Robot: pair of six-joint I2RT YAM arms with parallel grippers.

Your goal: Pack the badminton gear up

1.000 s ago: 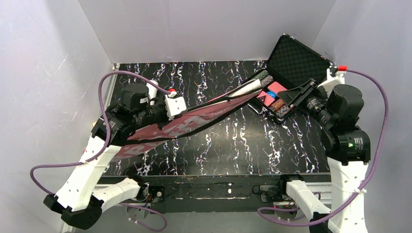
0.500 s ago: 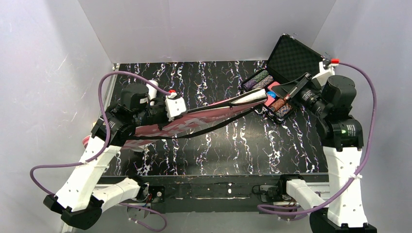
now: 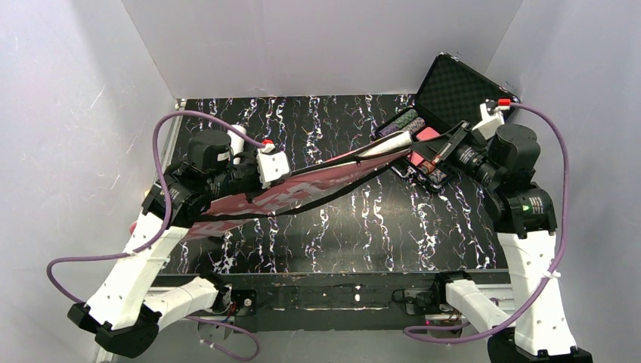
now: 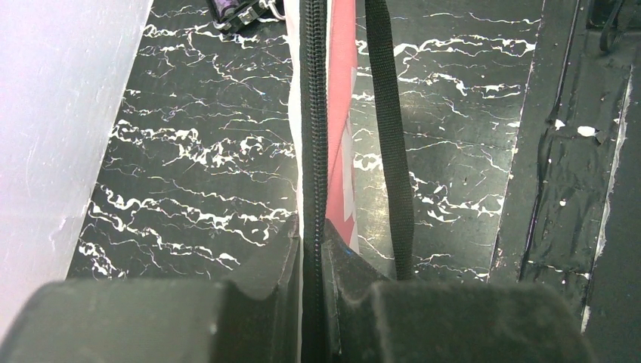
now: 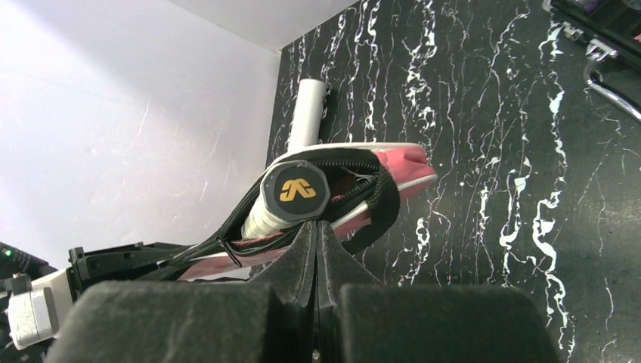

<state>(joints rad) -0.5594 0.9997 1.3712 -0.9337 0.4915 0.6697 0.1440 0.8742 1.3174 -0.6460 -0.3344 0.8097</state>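
The long pink bag [image 3: 302, 189] hangs stretched above the table between my two grippers. My left gripper [image 3: 286, 180] is shut on its black zipper edge [image 4: 314, 151], with the black strap [image 4: 393, 151] hanging beside it. My right gripper [image 3: 420, 153] is shut and empty at the bag's open end [image 5: 401, 162], just under a white racket handle [image 5: 295, 189] with a black end cap that sticks out of the opening. The white tube [image 3: 238, 140] lies on the table behind the left arm and also shows in the right wrist view [image 5: 306, 113]. I see no shuttlecocks.
The open black foam-lined case [image 3: 453, 94] of poker chips stands at the far right, right under my right gripper. White walls close in the left, back and right sides. The table's taped near edge [image 4: 574, 151] runs beside the bag.
My right arm has moved slightly left. The bag has shifted a little, and its lettering still shows. The left arm holds still.
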